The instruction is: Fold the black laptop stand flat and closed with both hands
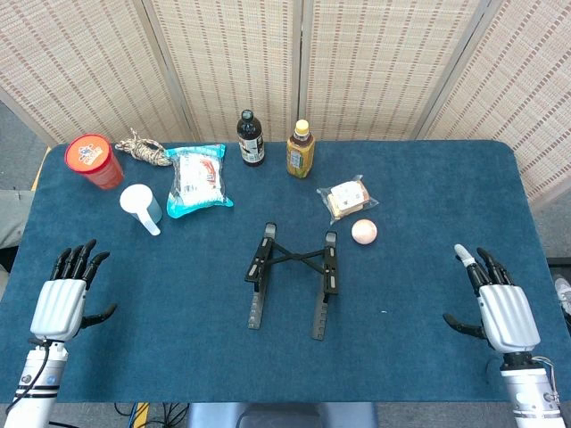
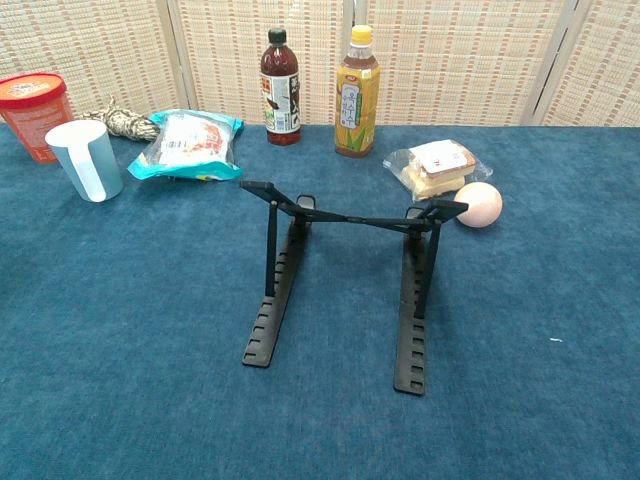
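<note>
Stand (image 1: 293,281) first: the black laptop stand sits unfolded at the middle of the blue table (image 1: 419,357), its two notched base rails running toward the near edge and its support arms raised, joined by crossed thin bars. In the chest view the arms plainly stand up off the rails, so it is not folded yet.

Neither hand touches it. The left hand (image 1: 67,294) hovers at about eight o'clock from the stand, well apart from it, near the table's left edge; its fingers are spread and pointing away from the robot, thumb out to the side, and it holds nothing. The right hand (image 1: 496,299) hovers at about four o'clock, equally far off, fingers apart and empty too. The chest view shows neither hand.

Beyond the stand, at about one o'clock and near its far right end, lies a pale pink ball (image 1: 364,232), with a wrapped sandwich (image 1: 348,198) just behind it. At twelve o'clock stand a dark bottle (image 1: 251,138) and a yellow-capped bottle (image 1: 301,150), both upright. Toward ten and eleven o'clock are a snack bag (image 1: 197,181), a white-and-blue cup (image 1: 142,206), a red tub (image 1: 93,161) and a knot of rope (image 1: 143,148).
</note>
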`<state>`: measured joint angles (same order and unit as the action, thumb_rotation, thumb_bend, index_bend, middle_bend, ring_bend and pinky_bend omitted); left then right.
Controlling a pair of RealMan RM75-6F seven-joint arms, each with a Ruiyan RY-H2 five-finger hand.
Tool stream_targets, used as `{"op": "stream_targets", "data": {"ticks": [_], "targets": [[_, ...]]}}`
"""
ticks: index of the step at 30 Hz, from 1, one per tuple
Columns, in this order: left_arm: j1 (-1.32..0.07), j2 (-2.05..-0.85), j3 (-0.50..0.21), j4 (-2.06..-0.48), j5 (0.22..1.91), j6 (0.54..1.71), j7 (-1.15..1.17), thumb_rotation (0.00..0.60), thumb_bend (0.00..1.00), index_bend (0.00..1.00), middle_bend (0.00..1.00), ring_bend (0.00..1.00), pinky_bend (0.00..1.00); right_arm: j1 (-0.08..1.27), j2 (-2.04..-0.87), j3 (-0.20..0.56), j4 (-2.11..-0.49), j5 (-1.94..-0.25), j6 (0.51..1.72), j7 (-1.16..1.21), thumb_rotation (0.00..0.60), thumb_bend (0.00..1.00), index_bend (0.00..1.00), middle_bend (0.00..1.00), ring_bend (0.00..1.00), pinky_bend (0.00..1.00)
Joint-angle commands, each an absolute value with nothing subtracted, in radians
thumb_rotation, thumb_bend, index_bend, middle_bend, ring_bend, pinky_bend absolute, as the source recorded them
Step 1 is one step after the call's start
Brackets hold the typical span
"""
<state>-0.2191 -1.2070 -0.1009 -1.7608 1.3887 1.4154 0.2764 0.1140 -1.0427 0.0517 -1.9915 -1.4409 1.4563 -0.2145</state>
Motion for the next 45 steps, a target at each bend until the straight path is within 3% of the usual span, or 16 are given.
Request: {"op": "stream_targets", "data": {"ticks": [1,13,23,37,45], "targets": [[-0.219,-1.206,-0.102,-1.762,1.387,1.416,0.278,0.600,0.13,0.14,0.00,0.00,0.00,0.118,-1.044,0.054,-1.988,-1.444,1.450,-0.208,0.600,0.05,0.00,0.21,0.04,0.15],[-0.205,-1.199,-0.095,-1.771,1.387,1.432,0.277,0.600,0.13,0.14,0.00,0.00,0.00,0.157,-1.003,0.045,-1.985,-1.513,1.374,-0.049,0.600,0.05,0.00,0.21,0.04,0.15],[-0.197,-1.190,-0.094,-1.776,1.390,1.443,0.279,0.600,0.13,0.14,0.00,0.00,0.00,0.272,-0.892,-0.009,-1.994,-1.626,1.155,0.199,0.600,0.05,0.00,0.21,0.04,0.15],[-0.202,-1.189,-0.099,-1.784,1.387,1.438,0.289,0.600,0.13,0.14,0.00,0.00,0.00,0.391,-0.803,-0.083,-1.993,-1.780,1.011,0.445,0.600,0.06,0.01,0.24,0.07,0.17],[-0.202,-1.188,-0.101,-1.790,1.384,1.439,0.298,0.600,0.13,0.14,0.00,0.00,0.00,0.482,-0.808,-0.109,-1.963,-1.845,0.929,0.555,0.600,0.06,0.02,0.25,0.07,0.18]]}}
